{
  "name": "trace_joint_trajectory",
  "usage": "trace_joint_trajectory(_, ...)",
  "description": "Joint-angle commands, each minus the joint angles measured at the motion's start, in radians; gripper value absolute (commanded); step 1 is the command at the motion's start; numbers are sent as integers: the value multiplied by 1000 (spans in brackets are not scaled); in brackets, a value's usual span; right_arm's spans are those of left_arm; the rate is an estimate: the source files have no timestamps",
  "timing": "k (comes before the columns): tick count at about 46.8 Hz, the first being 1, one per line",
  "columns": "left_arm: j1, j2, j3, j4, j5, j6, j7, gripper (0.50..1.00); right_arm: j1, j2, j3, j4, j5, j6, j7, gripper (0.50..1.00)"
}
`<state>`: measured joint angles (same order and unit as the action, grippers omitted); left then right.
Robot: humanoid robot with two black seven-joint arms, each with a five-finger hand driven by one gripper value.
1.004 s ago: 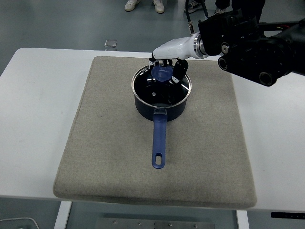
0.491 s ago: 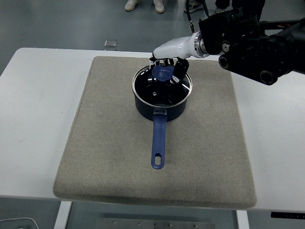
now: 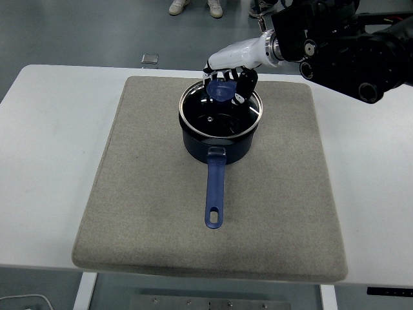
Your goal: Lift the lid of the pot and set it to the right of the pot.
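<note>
Fingers (image 3: 244, 87) of the right hand (image 3: 231, 76) curl around the blue knob (image 3: 221, 91), pinching it. Glass lid (image 3: 221, 112) hangs roughly level just over the dark pot (image 3: 218, 132), far edge raised, near edge also clear of the rim. Pot stands mid-mat (image 3: 155, 213), handle (image 3: 215, 190) toward the near edge. Risks: small knob slips from the pinch; lid drags the rim and shifts the pot; lid swings and drops. Left hand not seen.
</note>
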<state>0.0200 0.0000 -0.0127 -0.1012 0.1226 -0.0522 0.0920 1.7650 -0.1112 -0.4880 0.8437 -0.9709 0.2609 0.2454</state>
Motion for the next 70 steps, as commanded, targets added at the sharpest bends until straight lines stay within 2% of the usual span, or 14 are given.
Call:
trace_joint_trajectory(1,0,0,-1,0,0,0,0,1000,13,-10,-3,0,0,7,0,500)
trace_joint_trajectory(13,0,0,-1,0,0,0,0,1000,24,-54,-4,0,0,23,2,500)
trace_joint_trajectory(41,0,0,0,0,0,0,0,1000,7,-248,-9,0,-9,50,0,500)
trace_joint_trajectory(70,0,0,0,0,0,0,0,1000,-133,-268,-4,-40,-19,-19,0,500)
